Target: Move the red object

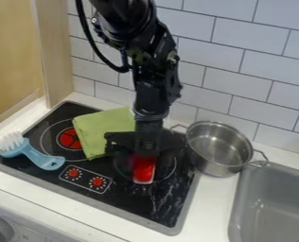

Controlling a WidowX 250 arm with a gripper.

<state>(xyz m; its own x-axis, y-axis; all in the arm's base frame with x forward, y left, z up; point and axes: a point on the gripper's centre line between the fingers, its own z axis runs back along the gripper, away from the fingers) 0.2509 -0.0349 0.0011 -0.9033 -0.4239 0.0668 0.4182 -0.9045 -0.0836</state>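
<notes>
Brush [35, 154], blue with white bristles, lies at the left of the frame on the black stovetop [128, 197]. Next you see a green cloth [105, 124]. At the centre, the end effector [145, 147] hangs right over the red object [143, 174], which is on the stovetop; it is spread, not pressed together. Right of centre you have a metal pot [224, 163], then a grey sink [273, 201] at lower right.

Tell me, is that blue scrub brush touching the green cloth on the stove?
Apart. In the camera view, a strip of black stovetop shows between the blue scrub brush's handle end and the green cloth.
</notes>
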